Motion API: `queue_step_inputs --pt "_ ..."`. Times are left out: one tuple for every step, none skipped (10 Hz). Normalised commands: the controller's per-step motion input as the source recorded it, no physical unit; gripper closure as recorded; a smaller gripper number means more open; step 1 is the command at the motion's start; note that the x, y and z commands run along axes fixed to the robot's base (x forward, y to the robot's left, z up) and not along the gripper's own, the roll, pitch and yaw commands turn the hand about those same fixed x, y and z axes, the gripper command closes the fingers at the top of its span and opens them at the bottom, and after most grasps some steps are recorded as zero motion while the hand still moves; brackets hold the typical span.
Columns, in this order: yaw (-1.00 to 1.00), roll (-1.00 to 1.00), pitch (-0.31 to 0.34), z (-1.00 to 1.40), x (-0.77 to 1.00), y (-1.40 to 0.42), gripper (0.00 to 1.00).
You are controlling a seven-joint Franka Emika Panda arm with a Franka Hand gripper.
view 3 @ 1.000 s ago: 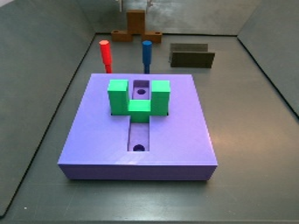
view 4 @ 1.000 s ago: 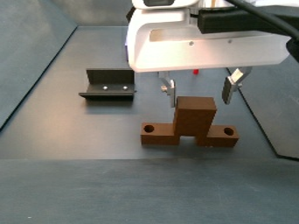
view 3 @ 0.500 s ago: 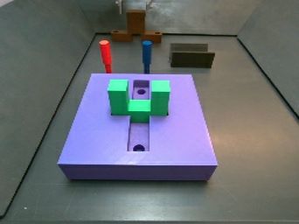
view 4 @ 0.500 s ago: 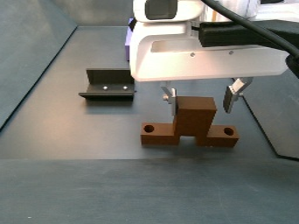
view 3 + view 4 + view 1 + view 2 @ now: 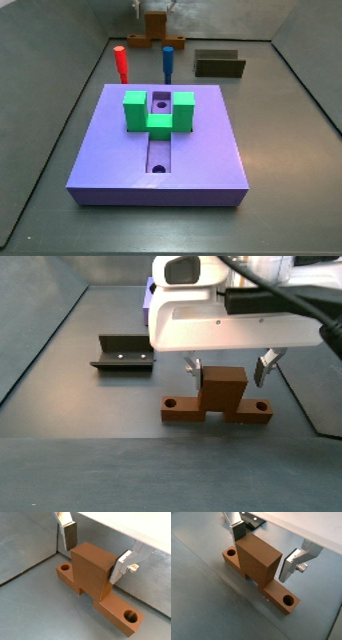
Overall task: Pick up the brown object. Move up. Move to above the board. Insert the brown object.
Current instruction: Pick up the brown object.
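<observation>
Claw [image 5: 229, 367] agape astride brown object [image 5: 222, 392]

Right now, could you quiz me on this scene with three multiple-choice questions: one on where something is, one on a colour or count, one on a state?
1. Where is the gripper?
A. above the board
B. straddling the brown object's upright block
C. beside the fixture

2. How many upright pegs stand behind the board?
A. two
B. four
C. none

3. The brown object is
A. lifted
C. slotted into the board
B. resting on the floor

Answers: 1 B, the fingers flank the block in both wrist views. 2 A, the red peg and the blue peg. 3 B, its base sits on the floor in a side view.
</observation>
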Motion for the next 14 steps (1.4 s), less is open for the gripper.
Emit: queue_step_inputs --pt "-0.11 0.0 -0.03 -0.23 0.0 0.03 0.0" --pt "-0.11 0.0 -0.034 -0.26 0.0 0.05 0.0" --pt "-0.1 0.0 -0.029 -0.22 0.0 0.04 0.0" --pt "-0.08 0.0 -0.009 -0.16 0.0 0.06 0.0" --pt "0.0 0.04 0.0 -0.02 0.0 0.0 0.0" --pt "0.0 0.0 0.0 0.0 0.0 0.0 0.0" --pt "0.0 0.0 0.0 0.0 0.0 0.0 1.0" --pt "0.0 0.0 0.0 0.0 0.0 0.0 1.0" --pt "0.0 0.0 0.0 0.0 0.0 0.0 1.0" --pt "0.0 0.0 0.0 0.0 0.0 0.0 1.0" --pt "0.0 0.0 0.0 0.0 0.0 0.0 1.0" --pt "0.0 0.0 0.0 0.0 0.0 0.0 1.0" --pt "0.0 0.0 0.0 0.0 0.0 0.0 1.0" --pt "0.0 0.0 0.0 0.0 0.0 0.0 1.0"
